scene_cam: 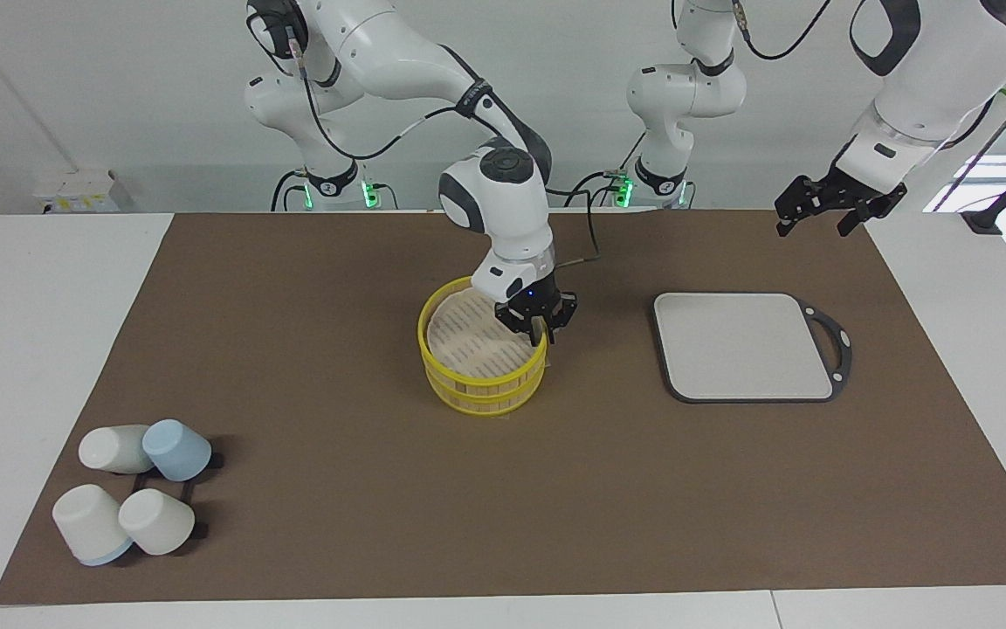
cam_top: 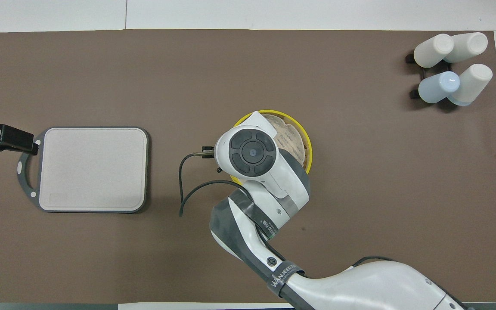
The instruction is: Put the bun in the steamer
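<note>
The steamer (scene_cam: 478, 390), a round bamboo basket with bright yellow rims, stands mid-table, and a pale slatted surface (scene_cam: 466, 339) shows inside its top rim. In the overhead view the right arm covers much of the steamer (cam_top: 308, 148). My right gripper (scene_cam: 540, 327) is down at the steamer's rim, on the side toward the left arm's end. The bun is hidden or out of view. My left gripper (scene_cam: 813, 227) hangs open and empty in the air over the mat's edge at the left arm's end, where that arm waits.
A grey rectangular board (scene_cam: 743, 345) (cam_top: 93, 168) with a dark handle lies beside the steamer toward the left arm's end. Several white and blue cups (scene_cam: 136, 494) (cam_top: 450, 69) lie on a dark rack at the mat's corner farthest from the robots, at the right arm's end.
</note>
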Tool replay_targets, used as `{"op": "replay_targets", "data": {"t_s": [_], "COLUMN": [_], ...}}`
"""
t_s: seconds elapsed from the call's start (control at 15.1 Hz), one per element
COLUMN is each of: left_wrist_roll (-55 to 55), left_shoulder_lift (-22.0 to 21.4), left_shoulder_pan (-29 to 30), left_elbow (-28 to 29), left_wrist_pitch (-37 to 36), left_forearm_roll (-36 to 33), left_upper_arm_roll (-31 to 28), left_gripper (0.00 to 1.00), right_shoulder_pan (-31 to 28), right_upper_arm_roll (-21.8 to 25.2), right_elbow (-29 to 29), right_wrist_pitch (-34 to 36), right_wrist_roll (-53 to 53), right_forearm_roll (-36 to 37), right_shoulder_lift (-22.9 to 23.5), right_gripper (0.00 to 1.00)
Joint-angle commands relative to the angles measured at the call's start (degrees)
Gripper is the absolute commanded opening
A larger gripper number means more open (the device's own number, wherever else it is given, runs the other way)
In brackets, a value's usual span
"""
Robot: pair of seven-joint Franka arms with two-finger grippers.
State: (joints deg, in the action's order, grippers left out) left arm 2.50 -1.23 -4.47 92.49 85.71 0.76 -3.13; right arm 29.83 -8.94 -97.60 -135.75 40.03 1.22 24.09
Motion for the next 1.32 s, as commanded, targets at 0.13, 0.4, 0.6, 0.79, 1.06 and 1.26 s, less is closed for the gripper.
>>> {"op": "replay_targets", "data": {"t_s": [0.13,0.4,0.6,0.79,1.06,1.26], "left_wrist_roll": [0.8,0.8,0.8,0.8,0.8,0.8], "left_shoulder_lift": [-0.2,-0.4,-0.4,-0.4,-0.4,-0.4], "left_shoulder_pan": [-0.5,-0.2,-0.2,-0.2,-0.2,-0.1], "left_elbow": [-0.9,-0.9,-0.9,-0.7,-0.8,-0.8], "left_wrist_pitch": [-1.4,-1.2,-1.2,-1.1,-1.1,-1.1], "left_forearm_roll": [-0.4,-0.4,-0.4,-0.3,-0.3,-0.3], "left_upper_arm_roll": [-0.5,-0.5,-0.5,-0.5,-0.6,-0.6], "left_gripper": [1.0,1.0,1.0,1.0,1.0,1.0], "right_shoulder_pan": [-0.7,-1.2,-4.1,-11.6,-22.0,-26.7], "right_upper_arm_roll": [-0.5,-0.4,-0.2,-0.3,-0.2,-0.2], "right_elbow": [-0.1,8.5,10.0,8.9,7.0,6.3], "right_wrist_pitch": [-1.5,7.4,17.0,33.5,49.6,54.9], "right_wrist_roll": [0.1,-0.3,-3.9,-16.6,-31.0,-33.1], "right_forearm_roll": [0.1,0.2,0.3,0.3,0.2,0.1], "right_shoulder_lift": [-0.2,0.2,-3.9,-11.2,-20.5,-25.1], "right_gripper": [0.47,0.56,0.8,1.0,1.0,1.0]}}
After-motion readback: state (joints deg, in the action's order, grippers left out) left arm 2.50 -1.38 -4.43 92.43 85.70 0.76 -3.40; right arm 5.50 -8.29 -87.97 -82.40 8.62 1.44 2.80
